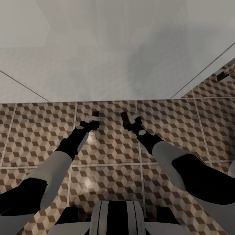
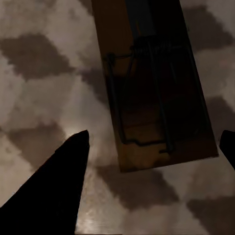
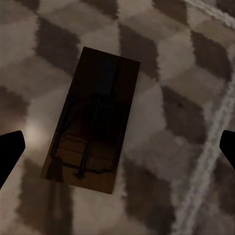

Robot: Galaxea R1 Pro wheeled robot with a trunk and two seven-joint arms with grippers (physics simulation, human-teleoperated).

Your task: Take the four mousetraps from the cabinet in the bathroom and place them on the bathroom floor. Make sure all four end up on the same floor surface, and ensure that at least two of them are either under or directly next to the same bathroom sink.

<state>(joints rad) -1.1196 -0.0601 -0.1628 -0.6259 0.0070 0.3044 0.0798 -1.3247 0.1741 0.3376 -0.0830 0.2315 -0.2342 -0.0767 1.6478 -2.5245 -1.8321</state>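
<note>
2 mousetraps, 1 (image 2: 152,88) beneath the wide-open left end effector (image 1: 92,118), another (image 3: 93,122) beneath the wide-open right end effector (image 1: 130,119), are laid flat on the bathroom floor (image 1: 107,153). Light, stiff, thin wood is judged; long edges should be pinched, springs avoided.

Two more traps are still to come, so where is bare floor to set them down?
Bare tiles lie outside the left gripper and right gripper, and back toward the robot. Crowded: the strip by the white wall, where mousetraps lie under each gripper.

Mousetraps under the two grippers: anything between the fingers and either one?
Nothing visible. Each mousetrap lies flat on the tiled floor, between open fingers of the left gripper and right gripper.
</note>
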